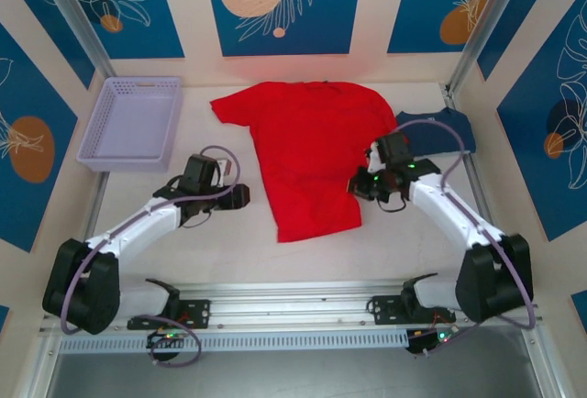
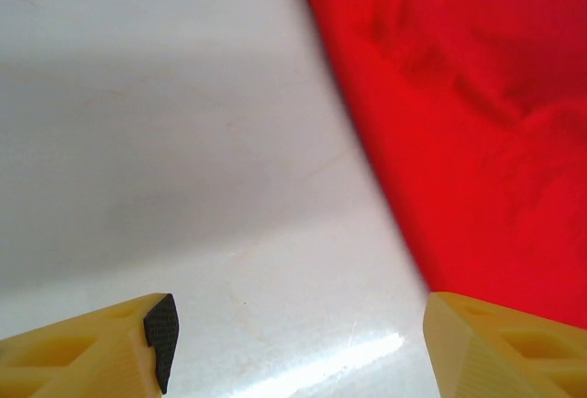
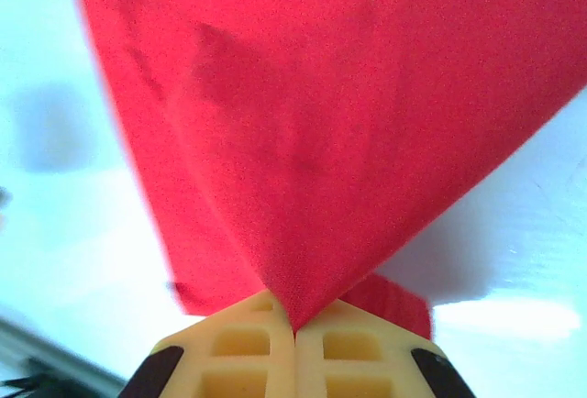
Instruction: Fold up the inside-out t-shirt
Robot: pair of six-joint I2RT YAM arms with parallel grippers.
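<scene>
Right gripper (image 1: 359, 185) pinching the red t-shirt (image 1: 307, 155).

The red t-shirt lies spread flat on the white worktop (image 1: 303, 265), between the two grippers. The right gripper has its two yellow fingers (image 3: 248, 361) pressed tight together on the side edge of the shirt. The cloth rises from the fingers in a little peak. The left gripper (image 1: 243, 196) sits on the other side, just beside the shirt's edge but not touching it. Its fingers are wide apart with nothing between them, and bare worktop is under it. A purple basket (image 1: 138, 82) sits far off behind the left gripper. A dark blue shirt (image 1: 449, 127) lies behind the right gripper, tucked under the red one's sleeve.
</scene>
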